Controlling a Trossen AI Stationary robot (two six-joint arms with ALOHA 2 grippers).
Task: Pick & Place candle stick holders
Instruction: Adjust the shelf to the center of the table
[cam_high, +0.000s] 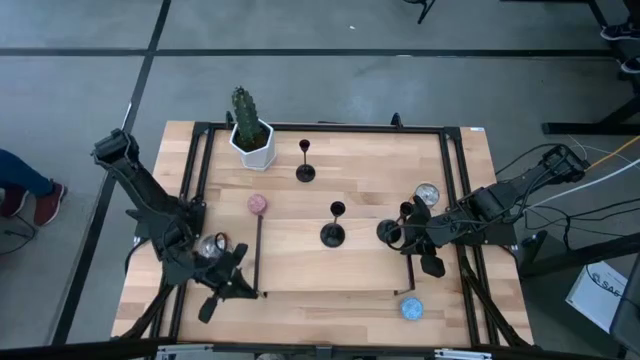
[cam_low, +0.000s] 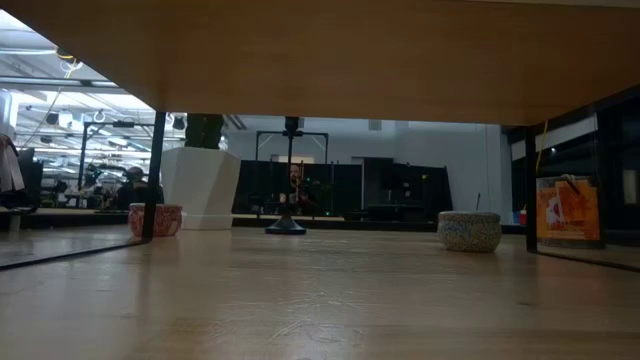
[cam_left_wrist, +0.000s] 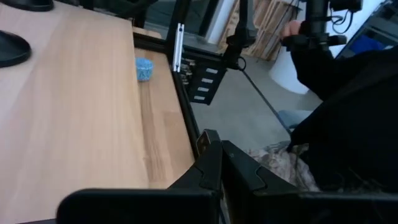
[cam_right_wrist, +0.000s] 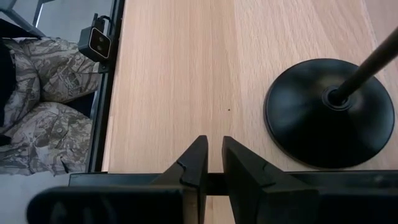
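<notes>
Standing on tabletop (cam_high: 330, 275) and raised shelf: three candle stick holders (cam_high: 333, 233). Right gripper (cam_right_wrist: 210, 163) is hovering beside one, jaws nearly closed, empty. Left gripper (cam_left_wrist: 219, 163) is moving, clenched.

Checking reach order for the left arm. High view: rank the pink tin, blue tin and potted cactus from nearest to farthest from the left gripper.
From the left gripper, at the table's front left:
1. pink tin, straight behind it, left of centre.
2. potted cactus and blue tin: too close to call; the cactus stands at the back left, the tin at the front right.
</notes>
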